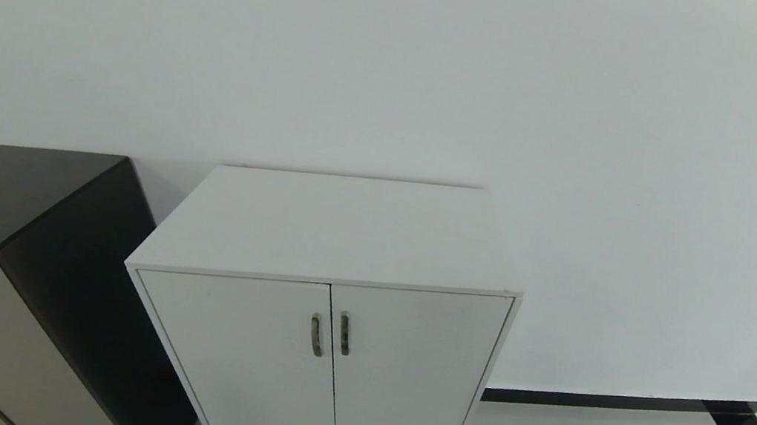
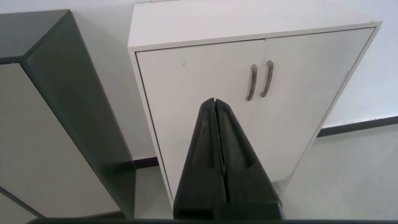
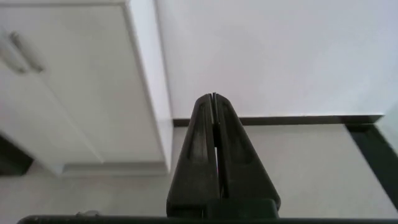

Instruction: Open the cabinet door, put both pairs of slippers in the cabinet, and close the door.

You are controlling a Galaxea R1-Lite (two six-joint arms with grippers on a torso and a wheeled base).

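From the head: shows the cabinet [image 1: 337, 236] against the far wall [image 1: 587, 124], both doors shut, the two handles [image 1: 316, 335] just beside each other at the middle seam, a dark cupboard [image 1: 12, 203] close on its left. Could easily snag the wrong handle, or both, with so little gap between them. Could knock the left door into that cupboard on a wide swing.

From the left wrist: finds the left gripper [image 2: 215, 106] pressed together, aimed at the left door [image 2: 186, 81], well short of it. Cannot hook a handle unless parted first.

From the right wrist: finds the right gripper [image 3: 213, 99] likewise pressed together, held over the floor [image 3: 311, 168], right of the cabinet and apart from it.
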